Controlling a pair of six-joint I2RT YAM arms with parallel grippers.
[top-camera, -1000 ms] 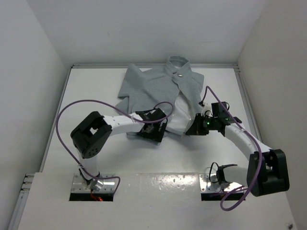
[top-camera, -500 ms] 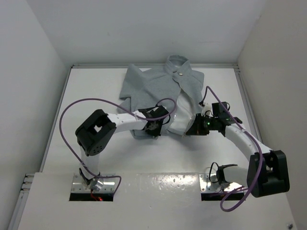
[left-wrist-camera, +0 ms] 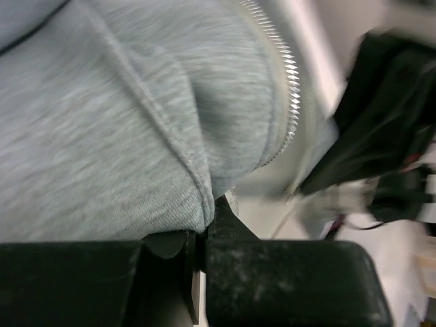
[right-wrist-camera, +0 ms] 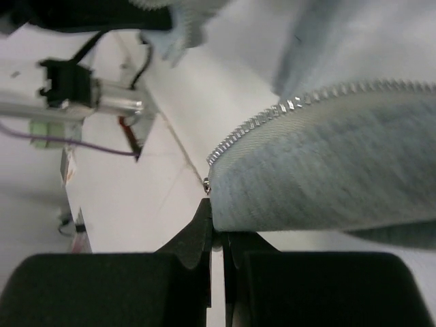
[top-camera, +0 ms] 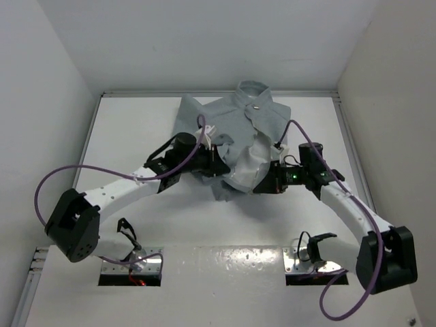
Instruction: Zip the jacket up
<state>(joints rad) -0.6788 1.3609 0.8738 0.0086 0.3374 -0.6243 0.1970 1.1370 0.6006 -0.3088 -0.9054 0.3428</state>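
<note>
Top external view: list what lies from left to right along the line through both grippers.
left arm → left gripper → jacket, its bunched front → right gripper → right arm

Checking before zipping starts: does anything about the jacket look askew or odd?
The jacket lies crooked with its front open; the left gripper and right gripper each pinch a front corner, bunching the fabric between them.

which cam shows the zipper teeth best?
Right wrist: zipper teeth run across the frame to the pinched jacket corner. Left wrist catches a shorter, blurrier stretch; top external is too far to resolve them.
</note>
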